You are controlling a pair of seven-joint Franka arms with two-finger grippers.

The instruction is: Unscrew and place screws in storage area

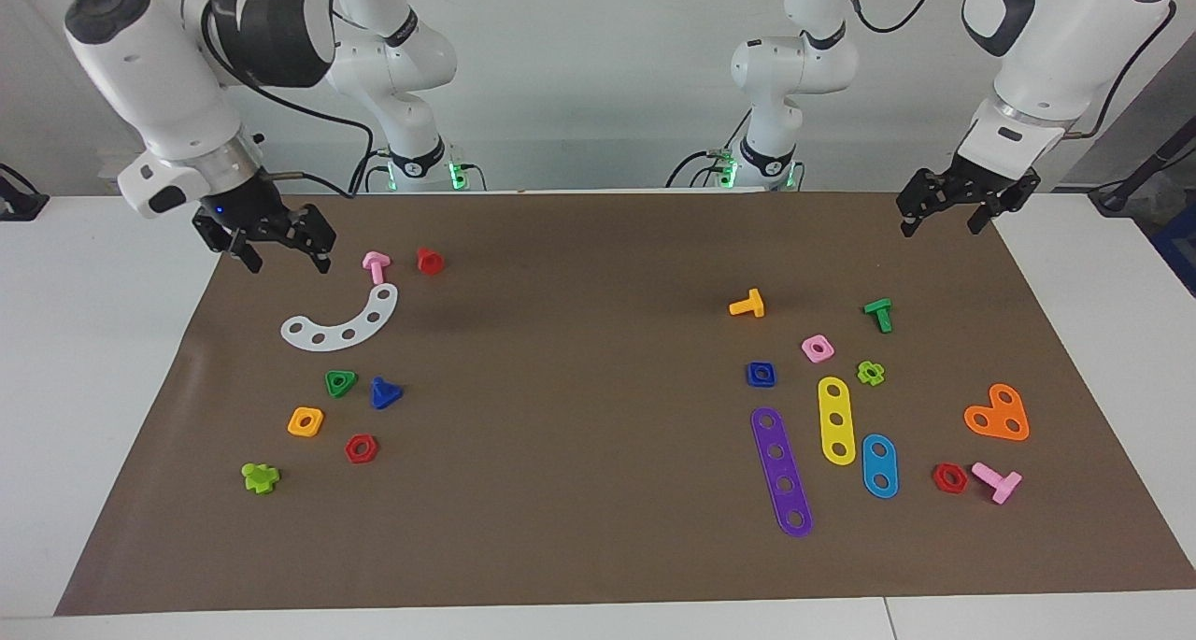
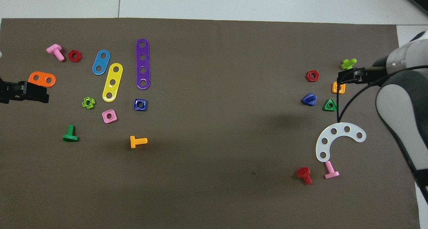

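The screw, a small dark-blue bolt with a triangular head (image 1: pixel 383 393) (image 2: pixel 309 99), lies free on the brown mat toward the right arm's end of the table. A green triangular nut (image 1: pixel 340 382) (image 2: pixel 330 105) sits beside it. My right gripper (image 1: pixel 286 255) (image 2: pixel 342 78) hangs open and empty, raised over the mat's corner at its own end, well clear of the bolt. My left gripper (image 1: pixel 942 221) (image 2: pixel 33 92) waits open over the mat's edge at the left arm's end, holding nothing.
Around the bolt lie a white curved strip (image 1: pixel 346 322), a pink bolt (image 1: pixel 376 266), a red bolt (image 1: pixel 430 261), an orange nut (image 1: pixel 306 421), a red hex nut (image 1: pixel 361 448) and a lime piece (image 1: pixel 260 476). Coloured strips (image 1: pixel 781 470), nuts and bolts crowd the left arm's end.
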